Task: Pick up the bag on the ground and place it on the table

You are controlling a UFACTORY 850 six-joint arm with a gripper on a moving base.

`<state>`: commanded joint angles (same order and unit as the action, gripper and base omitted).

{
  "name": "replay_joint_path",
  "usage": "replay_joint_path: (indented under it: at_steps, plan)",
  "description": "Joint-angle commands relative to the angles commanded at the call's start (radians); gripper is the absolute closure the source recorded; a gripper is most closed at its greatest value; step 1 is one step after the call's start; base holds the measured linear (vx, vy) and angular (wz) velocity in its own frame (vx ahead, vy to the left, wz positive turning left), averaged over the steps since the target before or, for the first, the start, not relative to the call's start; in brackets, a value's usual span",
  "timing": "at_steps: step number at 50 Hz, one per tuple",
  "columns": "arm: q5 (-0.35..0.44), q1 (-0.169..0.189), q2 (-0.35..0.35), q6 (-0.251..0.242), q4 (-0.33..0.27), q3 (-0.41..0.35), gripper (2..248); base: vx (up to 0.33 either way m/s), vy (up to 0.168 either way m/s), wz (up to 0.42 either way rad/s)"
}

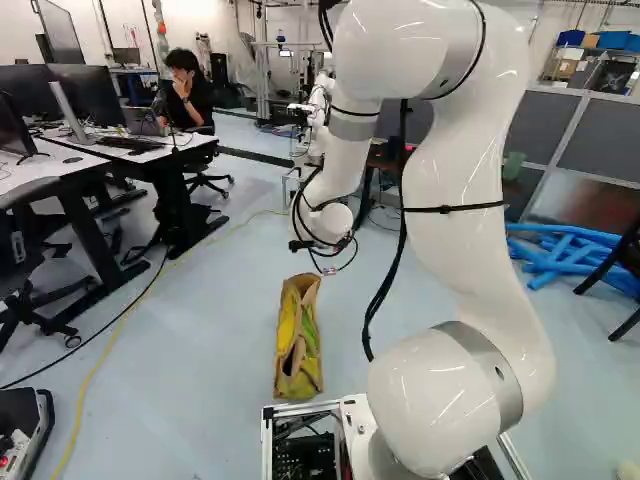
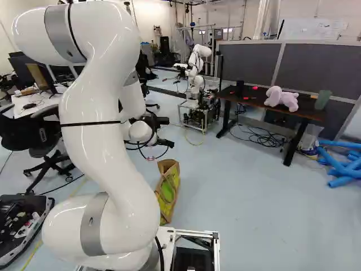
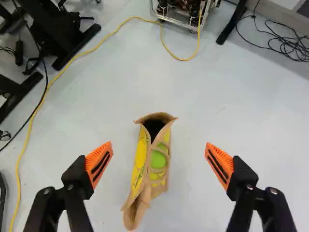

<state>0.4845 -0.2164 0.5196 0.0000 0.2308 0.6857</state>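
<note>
"Where's the bag (image 3: 161, 159)?"

"On the floor (image 3: 207, 106), seen between the gripper's (image 2: 167, 132) fingers, touching neither."

"How do the fingers stand?"

"Spread wide apart."

"And around the bag?"

"A yellow cable (image 3: 182, 59) curves across the floor, well apart from it. Farther off, at the right of the right base view, a dark table (image 2: 256, 100) bears a plush toy (image 2: 282, 98); another robot (image 2: 197, 63) stands near that table."

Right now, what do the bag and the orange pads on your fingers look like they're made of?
The bag looks like matte tan burlap or stiff paper: its rim stands up and its sides crease, but I can't tell which. The pads look like rubber or soft plastic, dull, with fine ridges and dark slots.
</note>
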Motion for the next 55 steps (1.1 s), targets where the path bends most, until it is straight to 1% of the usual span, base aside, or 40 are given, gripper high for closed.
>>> replay_joint_path:
  at_steps: [43,55]
  plan:
    - [-0.15,-0.057,0.221,0.0,0.106,0.182,3,0.0,0.0,0.0]
    - [-0.176,-0.069,0.276,0.0,0.14,0.228,3,0.0,0.0,0.0]
